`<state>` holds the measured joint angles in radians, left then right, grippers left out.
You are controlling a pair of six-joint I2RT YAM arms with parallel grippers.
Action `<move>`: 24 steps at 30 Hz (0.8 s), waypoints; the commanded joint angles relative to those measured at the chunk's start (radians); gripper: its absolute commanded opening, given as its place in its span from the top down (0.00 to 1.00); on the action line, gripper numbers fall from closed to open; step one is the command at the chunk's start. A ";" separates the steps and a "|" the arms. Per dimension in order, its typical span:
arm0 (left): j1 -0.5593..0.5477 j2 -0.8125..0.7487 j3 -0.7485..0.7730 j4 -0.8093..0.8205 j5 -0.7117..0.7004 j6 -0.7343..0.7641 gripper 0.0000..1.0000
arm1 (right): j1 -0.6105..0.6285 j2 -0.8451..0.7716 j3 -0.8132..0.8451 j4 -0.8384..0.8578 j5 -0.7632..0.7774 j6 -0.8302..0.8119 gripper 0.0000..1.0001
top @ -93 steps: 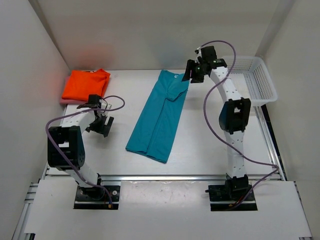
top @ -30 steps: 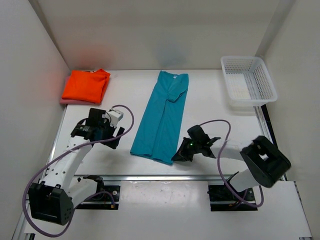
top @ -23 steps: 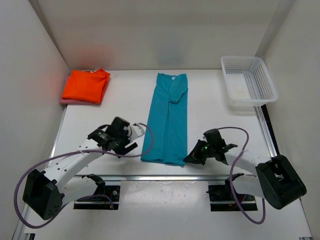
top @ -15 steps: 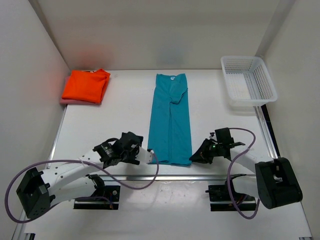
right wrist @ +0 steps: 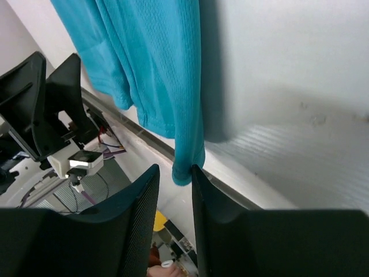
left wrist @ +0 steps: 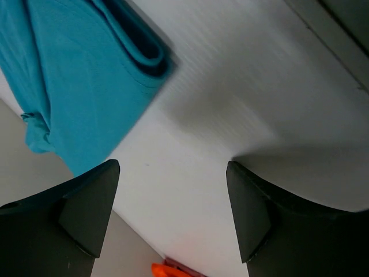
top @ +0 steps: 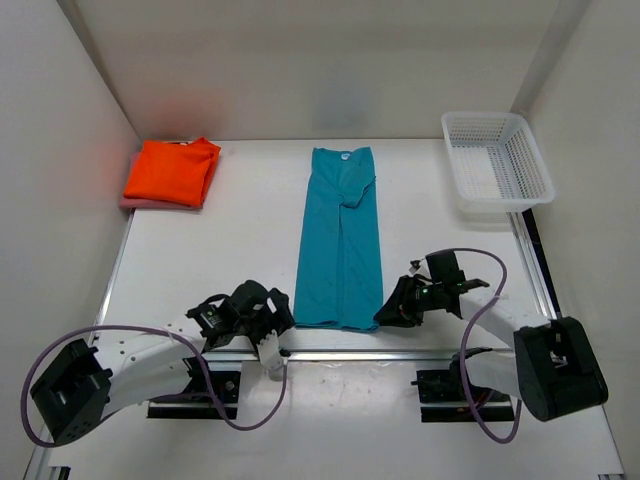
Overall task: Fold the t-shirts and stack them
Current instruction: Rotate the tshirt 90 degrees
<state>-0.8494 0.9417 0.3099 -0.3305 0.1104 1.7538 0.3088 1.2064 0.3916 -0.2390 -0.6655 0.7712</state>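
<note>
Two grippers are set at the near hem of the teal shirt (top: 340, 240). The left gripper (top: 280, 318) is spread wide beside one corner, and the right gripper (top: 388, 312) is parted slightly around the other, nothing clamped. That shirt is folded lengthwise only; cross-folding and stacking are judged left. Of three shirts, the orange shirt (top: 172, 170) is stacked on the pink shirt (top: 132, 203), far left.
</note>
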 commanded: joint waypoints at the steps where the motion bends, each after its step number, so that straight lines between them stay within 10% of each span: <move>1: 0.015 0.054 0.007 0.074 0.164 0.049 0.15 | 0.022 -0.067 -0.049 0.030 -0.019 0.100 0.65; 19: -0.045 0.256 0.076 0.178 0.181 -0.063 0.19 | -0.004 -0.337 -0.241 0.001 -0.020 0.217 0.62; 24: -0.062 0.347 0.210 0.098 0.169 -0.116 0.32 | -0.013 -0.389 -0.270 -0.006 -0.017 0.226 0.61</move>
<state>-0.9009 1.2667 0.4622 -0.1486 0.2501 1.6825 0.3012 0.8417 0.1326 -0.2405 -0.6647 0.9691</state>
